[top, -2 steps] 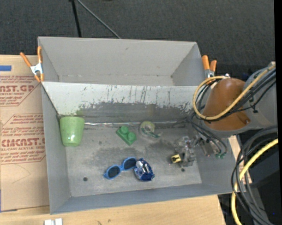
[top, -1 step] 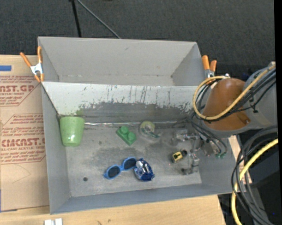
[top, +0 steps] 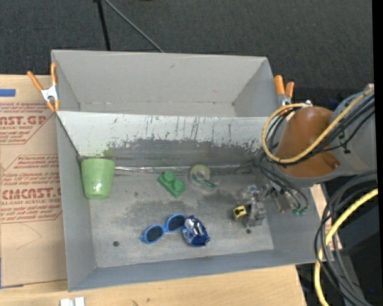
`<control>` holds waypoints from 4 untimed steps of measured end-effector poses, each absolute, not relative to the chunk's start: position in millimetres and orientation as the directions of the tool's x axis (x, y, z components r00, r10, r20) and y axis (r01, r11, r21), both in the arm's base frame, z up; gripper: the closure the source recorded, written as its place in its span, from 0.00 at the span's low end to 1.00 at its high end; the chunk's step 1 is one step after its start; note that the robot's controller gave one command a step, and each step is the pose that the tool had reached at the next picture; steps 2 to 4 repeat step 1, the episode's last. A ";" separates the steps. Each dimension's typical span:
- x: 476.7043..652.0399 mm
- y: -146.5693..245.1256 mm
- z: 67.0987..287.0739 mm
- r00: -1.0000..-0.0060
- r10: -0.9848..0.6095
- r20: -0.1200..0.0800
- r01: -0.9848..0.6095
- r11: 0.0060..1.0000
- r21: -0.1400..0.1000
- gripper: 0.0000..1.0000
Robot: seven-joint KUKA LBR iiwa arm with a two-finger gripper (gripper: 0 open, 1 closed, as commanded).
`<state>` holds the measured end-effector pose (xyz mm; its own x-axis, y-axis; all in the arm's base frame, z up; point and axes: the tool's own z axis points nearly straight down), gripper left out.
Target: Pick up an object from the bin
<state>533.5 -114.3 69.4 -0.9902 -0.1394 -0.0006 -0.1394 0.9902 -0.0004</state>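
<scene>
My gripper (top: pixel 254 210) is low over the bin floor at the right side. A small yellow and black thing (top: pixel 240 211) lies right against its left side; whether it is gripped I cannot tell. A clear roll of tape (top: pixel 201 174) lies up and to the left of the gripper, near the back wall. Left of the yellow thing, a crumpled blue and white wrapper (top: pixel 195 231) rests on the floor.
Blue sunglasses (top: pixel 160 229) lie beside the wrapper at the front. A green toy block (top: pixel 172 183) sits mid-bin, and a light green cup (top: pixel 97 177) lies at the left wall. The arm with its orange cover and cables hangs over the right rim.
</scene>
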 end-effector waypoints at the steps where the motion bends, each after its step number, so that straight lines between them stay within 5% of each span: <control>1: 525.9 -107.1 201.0 -0.994 -0.113 -0.009 -0.113 0.994 -0.004 1.00; 4: 525.9 -107.1 201.0 -0.994 -0.113 -0.009 -0.113 0.994 -0.004 1.00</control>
